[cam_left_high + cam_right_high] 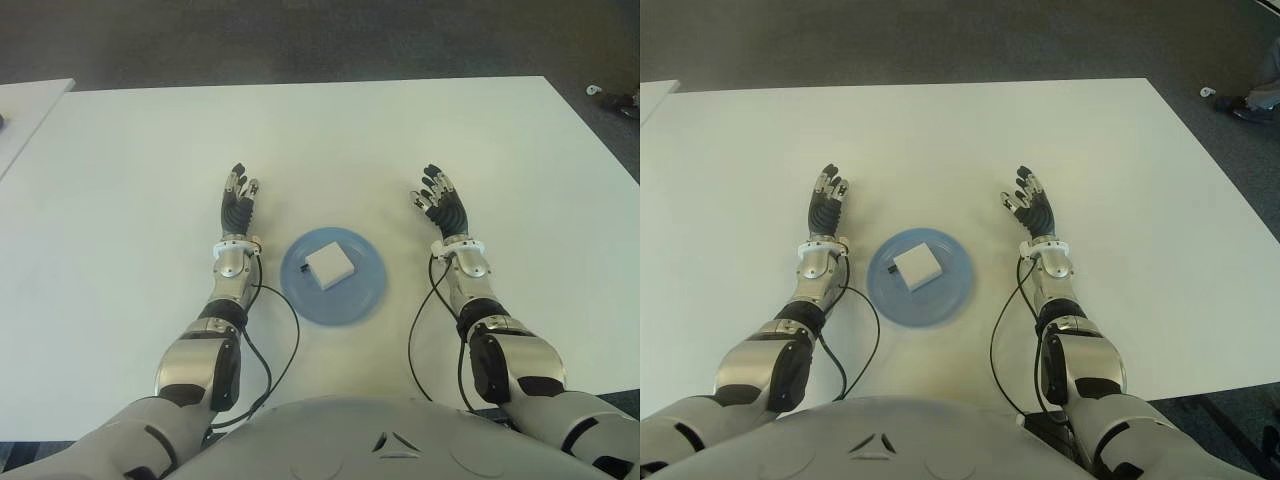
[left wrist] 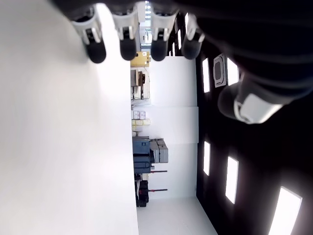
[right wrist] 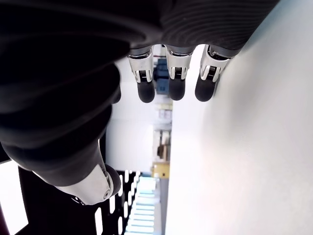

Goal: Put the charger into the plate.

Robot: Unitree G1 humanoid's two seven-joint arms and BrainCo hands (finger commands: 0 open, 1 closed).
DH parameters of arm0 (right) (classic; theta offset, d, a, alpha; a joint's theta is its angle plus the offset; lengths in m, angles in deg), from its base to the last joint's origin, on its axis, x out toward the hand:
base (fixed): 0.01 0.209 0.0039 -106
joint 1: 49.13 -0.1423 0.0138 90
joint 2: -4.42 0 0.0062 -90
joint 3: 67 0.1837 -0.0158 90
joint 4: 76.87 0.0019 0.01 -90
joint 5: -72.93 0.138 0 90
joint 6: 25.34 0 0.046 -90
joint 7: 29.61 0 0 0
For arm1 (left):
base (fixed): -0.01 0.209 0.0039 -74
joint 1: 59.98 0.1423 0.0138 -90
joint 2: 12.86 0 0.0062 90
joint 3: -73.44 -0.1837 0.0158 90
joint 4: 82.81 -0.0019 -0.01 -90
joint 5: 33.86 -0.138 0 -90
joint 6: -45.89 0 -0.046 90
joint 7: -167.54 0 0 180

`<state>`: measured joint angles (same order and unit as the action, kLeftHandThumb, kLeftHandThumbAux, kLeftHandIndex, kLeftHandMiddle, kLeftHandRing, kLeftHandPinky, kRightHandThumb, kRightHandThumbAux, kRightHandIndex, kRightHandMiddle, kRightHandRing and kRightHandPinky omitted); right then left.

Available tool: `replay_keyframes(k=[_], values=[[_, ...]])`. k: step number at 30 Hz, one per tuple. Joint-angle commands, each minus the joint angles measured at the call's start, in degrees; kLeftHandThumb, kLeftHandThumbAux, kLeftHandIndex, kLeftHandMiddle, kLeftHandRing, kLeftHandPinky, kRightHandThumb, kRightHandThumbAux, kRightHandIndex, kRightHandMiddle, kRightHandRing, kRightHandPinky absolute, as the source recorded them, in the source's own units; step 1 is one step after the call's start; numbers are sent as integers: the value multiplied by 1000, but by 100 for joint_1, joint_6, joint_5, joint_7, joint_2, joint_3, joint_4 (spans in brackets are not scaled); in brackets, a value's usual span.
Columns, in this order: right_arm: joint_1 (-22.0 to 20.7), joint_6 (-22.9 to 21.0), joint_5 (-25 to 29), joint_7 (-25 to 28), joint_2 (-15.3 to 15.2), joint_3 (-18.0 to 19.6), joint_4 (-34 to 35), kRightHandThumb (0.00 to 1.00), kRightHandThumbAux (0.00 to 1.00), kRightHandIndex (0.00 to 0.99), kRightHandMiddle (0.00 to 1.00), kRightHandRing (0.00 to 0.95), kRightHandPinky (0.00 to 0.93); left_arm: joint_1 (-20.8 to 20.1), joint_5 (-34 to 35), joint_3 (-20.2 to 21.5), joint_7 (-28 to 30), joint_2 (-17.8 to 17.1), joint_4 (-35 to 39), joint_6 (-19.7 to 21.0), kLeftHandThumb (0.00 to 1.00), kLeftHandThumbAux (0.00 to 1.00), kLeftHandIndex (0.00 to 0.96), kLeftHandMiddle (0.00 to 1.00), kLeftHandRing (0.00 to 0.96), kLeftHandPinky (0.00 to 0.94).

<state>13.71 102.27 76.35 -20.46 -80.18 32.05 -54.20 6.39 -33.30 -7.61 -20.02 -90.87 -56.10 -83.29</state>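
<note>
A white square charger lies inside the round blue plate in the middle of the white table, between my two arms. My left hand shows just left of the plate, fingers stretched out and holding nothing. To the right of the plate my right hand is likewise spread and empty. Both wrist views show straight fingers with nothing between them.
The white table reaches far ahead and to both sides. A second white table edge shows at the far left. Dark carpet lies beyond, with a small object on the floor at the far right. Cables trail from both forearms.
</note>
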Motion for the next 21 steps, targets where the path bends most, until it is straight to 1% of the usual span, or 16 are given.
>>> replay_keyframes(k=[1, 6, 12, 21], values=[[325, -537, -10, 62, 88, 19, -378, 24, 780, 0, 11, 0, 13, 138, -28, -6, 31, -38, -51, 41, 0, 436, 0, 0, 0, 0], [339, -564, -15, 119, 138, 18, -404, 18, 775, 0, 17, 0, 21, 197, 6, -23, 238, -90, -38, -30, 0, 440, 0, 0, 0, 0], [309, -638, -43, 55, 249, 1, -445, 14, 745, 0, 32, 11, 19, 232, 51, -25, 681, -204, -118, -46, 0, 453, 0, 0, 0, 0], [271, -676, -137, -13, 355, -76, -473, 42, 759, 0, 19, 7, 27, 253, -130, -163, 730, -346, -157, 120, 0, 475, 0, 0, 0, 0]])
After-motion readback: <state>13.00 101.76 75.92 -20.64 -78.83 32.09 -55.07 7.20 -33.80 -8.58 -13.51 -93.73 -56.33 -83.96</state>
